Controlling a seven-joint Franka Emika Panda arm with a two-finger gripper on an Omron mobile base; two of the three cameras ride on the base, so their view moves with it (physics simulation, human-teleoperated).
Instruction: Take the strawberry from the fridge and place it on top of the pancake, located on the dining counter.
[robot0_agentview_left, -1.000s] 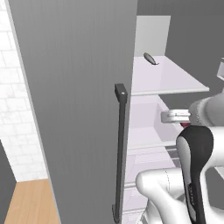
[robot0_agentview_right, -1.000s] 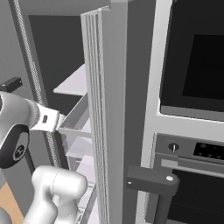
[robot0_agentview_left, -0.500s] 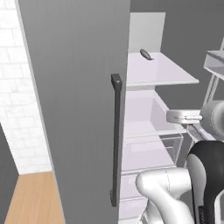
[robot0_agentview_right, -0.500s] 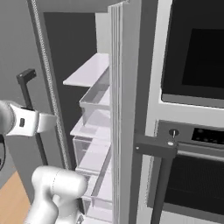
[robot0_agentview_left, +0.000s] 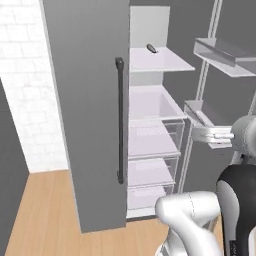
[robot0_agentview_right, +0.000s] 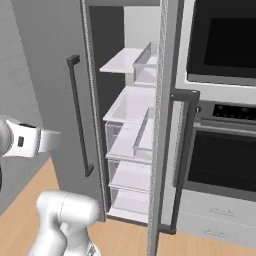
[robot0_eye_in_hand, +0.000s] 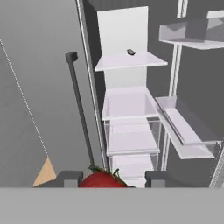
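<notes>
The strawberry (robot0_eye_in_hand: 101, 179), bright red with a green top, sits between my two dark fingertips at the bottom of the hand view, and my gripper (robot0_eye_in_hand: 113, 178) is shut on it. Ahead stands the fridge (robot0_agentview_left: 85, 115), tall and grey. Its left door is shut, with a long dark bar handle (robot0_agentview_left: 120, 120). Its right door (robot0_agentview_right: 162, 125) is swung open, baring white shelves (robot0_agentview_left: 155, 60) and clear drawers (robot0_agentview_left: 152, 140). I hold the berry outside the fridge, facing the shelves from a short distance. The pancake and the dining counter are out of view.
A small dark object (robot0_agentview_left: 151, 48) lies on the top shelf. The open door carries clear bins (robot0_agentview_left: 225, 50) beside my arm. A black-fronted built-in oven (robot0_agentview_right: 225, 45) stands right of the fridge. Wooden floor (robot0_agentview_left: 45, 210) lies in front, with a white brick wall (robot0_agentview_left: 25, 75) at the left.
Both base views have shifted: the camera has pulled back and swung, so the fridge looks farther off and more of its interior and the oven show. The arm went along with them.
</notes>
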